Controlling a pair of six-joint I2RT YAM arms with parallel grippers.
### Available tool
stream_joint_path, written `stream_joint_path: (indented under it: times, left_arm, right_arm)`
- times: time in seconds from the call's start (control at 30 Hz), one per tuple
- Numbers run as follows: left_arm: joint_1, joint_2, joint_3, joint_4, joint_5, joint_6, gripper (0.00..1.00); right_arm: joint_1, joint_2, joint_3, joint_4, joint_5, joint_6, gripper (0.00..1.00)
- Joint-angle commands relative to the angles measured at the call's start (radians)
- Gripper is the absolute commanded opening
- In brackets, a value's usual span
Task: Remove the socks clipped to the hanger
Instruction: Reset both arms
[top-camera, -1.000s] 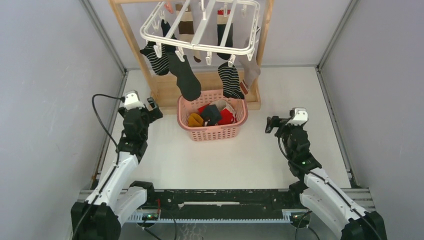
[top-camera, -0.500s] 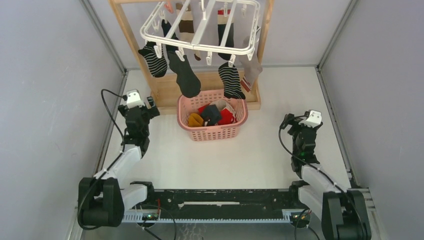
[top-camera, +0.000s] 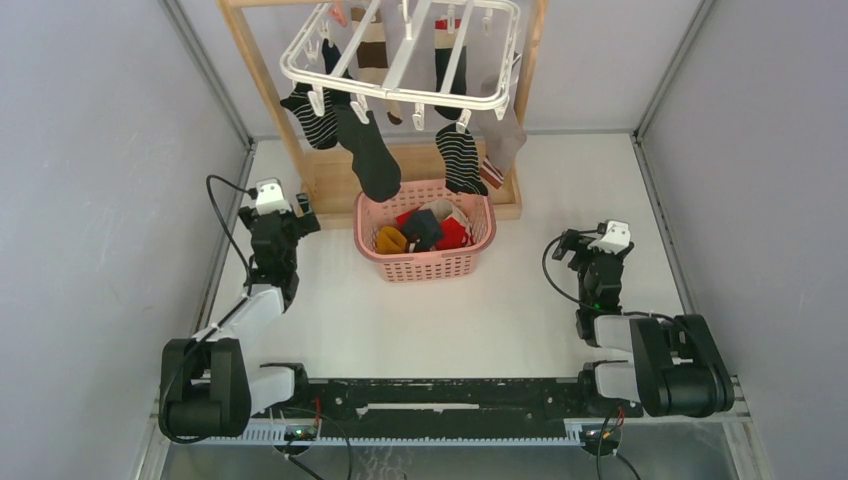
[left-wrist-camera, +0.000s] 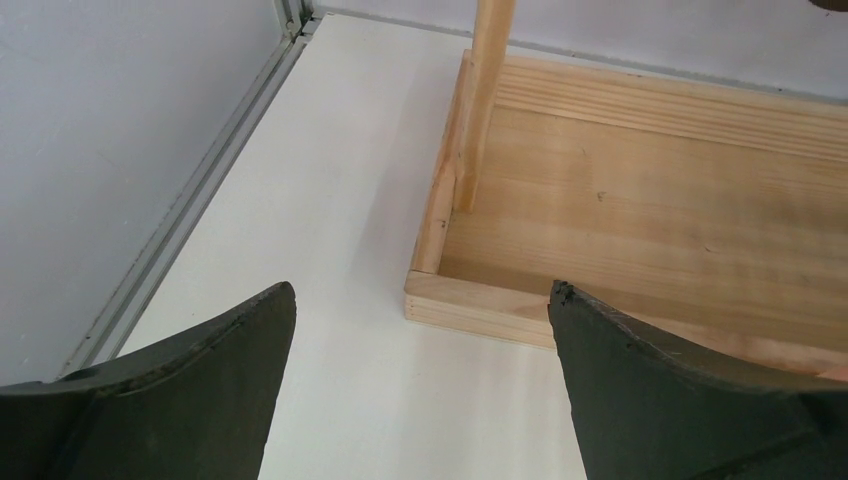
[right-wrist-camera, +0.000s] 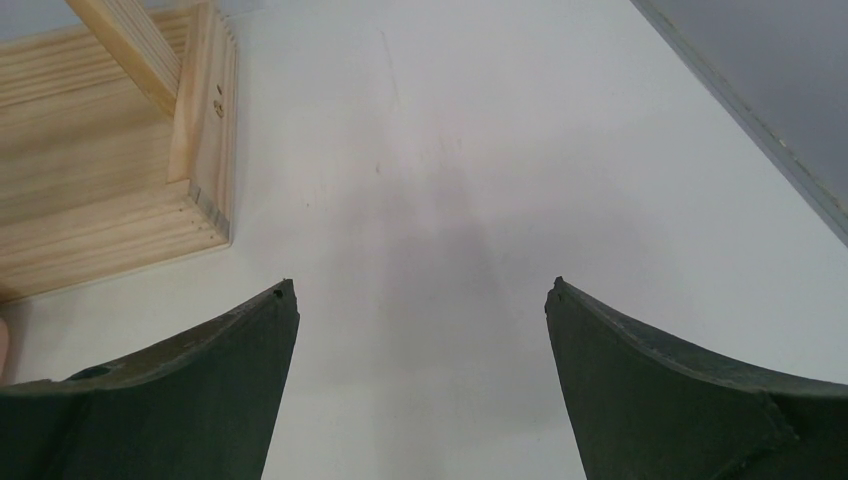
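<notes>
The white hanger (top-camera: 400, 62) hangs from the wooden stand at the back. Several socks stay clipped under it: a striped one (top-camera: 313, 118), a long black one (top-camera: 370, 155), another striped one (top-camera: 461, 160) and a grey one (top-camera: 503, 135). My left gripper (top-camera: 303, 215) stands open, low over the table left of the basket, nothing between its fingers (left-wrist-camera: 423, 300). My right gripper (top-camera: 566, 245) is open too, low over the table right of the basket, and empty (right-wrist-camera: 422, 285). Neither wrist view shows the hanger, and only the left one shows a sock, just its toe.
A pink basket (top-camera: 366, 244) below the hanger holds several loose socks. The stand's wooden base (left-wrist-camera: 640, 200) lies just ahead of the left fingers, and its right corner (right-wrist-camera: 100, 200) sits ahead-left of the right fingers. Grey walls enclose the table on both sides.
Both arms have come down a little. The right gripper swung right, then settled slightly back; the left barely shifted. Both stayed open; the hanging socks hang as before.
</notes>
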Motion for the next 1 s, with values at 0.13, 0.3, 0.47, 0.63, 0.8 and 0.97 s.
stream_joint_path:
  times: [0.13, 0.3, 0.47, 0.63, 0.8, 0.97]
  left_arm:
    - [0.007, -0.009, -0.016, 0.082, 0.04, 0.039, 1.0]
    - [0.007, -0.027, -0.029, 0.083, 0.036, 0.017, 1.0]
    - [0.007, -0.081, -0.079, 0.09, -0.007, -0.005, 1.0]
    - [0.007, -0.139, -0.142, 0.068, -0.06, 0.008, 1.0]
    - [0.007, -0.114, -0.286, 0.304, 0.02, 0.115, 1.0]
    - [0.007, -0.066, -0.255, 0.306, 0.059, 0.102, 1.0]
  right_arm:
    - [-0.004, 0.062, 0.026, 0.123, -0.031, -0.02, 1.0]
    - [-0.003, 0.078, 0.063, 0.068, -0.051, -0.032, 1.0]
    - [0.004, 0.076, 0.086, 0.026, -0.061, -0.044, 1.0]
    - [0.005, 0.076, 0.092, 0.016, -0.067, -0.044, 1.0]
    - [0.002, 0.076, 0.095, 0.01, -0.07, -0.043, 1.0]
    - [0.002, 0.076, 0.094, 0.01, -0.072, -0.043, 1.0]
